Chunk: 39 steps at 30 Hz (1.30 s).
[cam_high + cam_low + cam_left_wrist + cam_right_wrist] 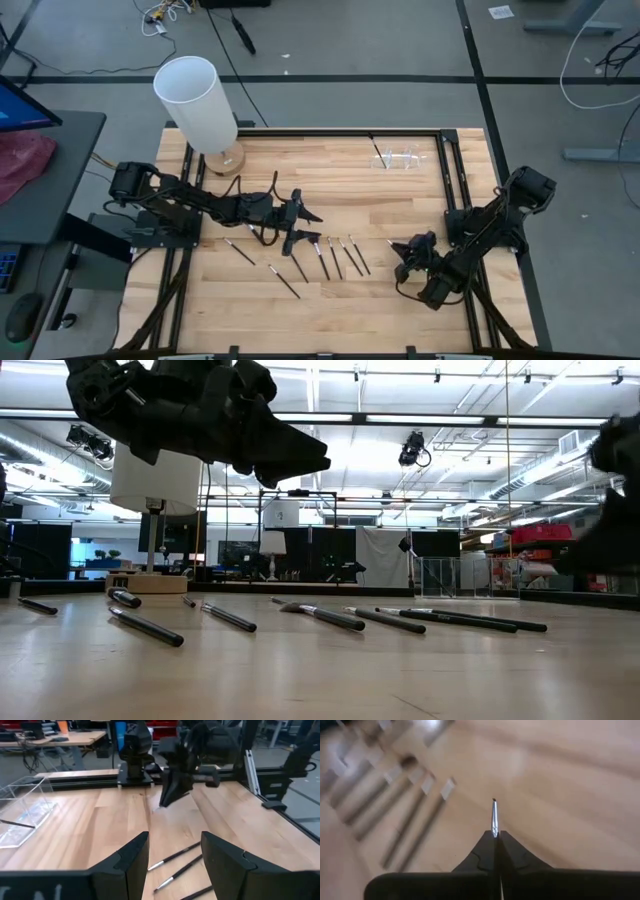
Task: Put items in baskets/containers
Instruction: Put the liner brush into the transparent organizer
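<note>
High view: pale butcher-block wooden table [330, 170], planks running lengthwise, framed by dark metal rails. Slim dark-handled makeup brushes [335, 258] scattered loose across the middle of the board, thin as pencils, some with silvery ferrules and small tips; roughly parallel in a row, with two more lying off toward the left arm's side. Small clear plastic holder [398, 158] near the far edge, boxy and see-through, well apart from the brushes, with one thin brush leaning in it. Tall white cylinder [197, 102] on a round wooden base at the far left corner.

Left gripper [302, 228] stretched out low from the left side, hovering above the left end of the brush row; fingers parted, nothing between them, seen plainly in the left wrist view as two dark blunt fingers [132, 862] with bare wood and brushes in the gap.

Right gripper [404, 250] reaching in from the middle of the right side, elbow folded, wrist angled down toward the board just right of the row. Jaws pinched closed on a single brush [494, 817], its silvery ferrule and small dark tip poking out past the fingertips in the right wrist view.
</note>
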Each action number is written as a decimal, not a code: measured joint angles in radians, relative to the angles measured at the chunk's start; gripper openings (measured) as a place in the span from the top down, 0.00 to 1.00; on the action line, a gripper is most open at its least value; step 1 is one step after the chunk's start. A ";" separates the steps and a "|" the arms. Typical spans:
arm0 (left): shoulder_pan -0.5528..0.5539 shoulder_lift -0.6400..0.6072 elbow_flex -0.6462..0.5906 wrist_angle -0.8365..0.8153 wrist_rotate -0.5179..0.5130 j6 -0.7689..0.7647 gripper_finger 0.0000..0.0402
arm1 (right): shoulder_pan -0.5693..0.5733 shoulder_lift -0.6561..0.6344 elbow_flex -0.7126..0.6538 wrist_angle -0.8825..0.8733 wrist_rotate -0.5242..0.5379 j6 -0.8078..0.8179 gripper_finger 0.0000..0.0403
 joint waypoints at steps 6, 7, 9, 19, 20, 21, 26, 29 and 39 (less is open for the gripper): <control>0.000 0.053 -0.001 0.099 0.067 0.007 0.54 | -0.040 0.000 0.000 0.186 0.185 -0.162 1.00; 0.000 0.081 0.000 0.150 0.086 0.003 0.54 | -0.046 0.000 0.000 0.235 0.212 -0.211 1.00; -0.001 0.150 0.000 0.257 0.110 -0.007 0.54 | -0.061 0.000 0.000 0.342 0.256 -0.323 1.00; 0.000 0.501 0.174 0.590 0.166 -0.161 0.54 | -0.155 -0.002 0.000 0.901 0.235 -0.967 1.00; 0.000 0.528 0.210 0.589 0.195 -0.177 0.54 | -0.166 -0.002 0.000 0.941 0.215 -1.017 1.00; 0.000 0.552 0.241 0.588 0.225 -0.190 0.54 | -0.178 -0.002 0.000 0.984 0.194 -1.064 1.00; 0.011 0.630 0.368 0.590 0.341 -0.264 0.54 | -0.215 -0.002 0.000 1.139 0.113 -1.246 0.99; 0.022 0.636 0.383 0.595 0.366 -0.281 0.54 | -0.220 -0.002 0.000 1.197 0.090 -1.309 0.99; 0.061 0.634 0.301 0.761 0.304 -0.310 0.54 | -0.217 -0.002 0.000 1.223 0.060 -1.338 0.98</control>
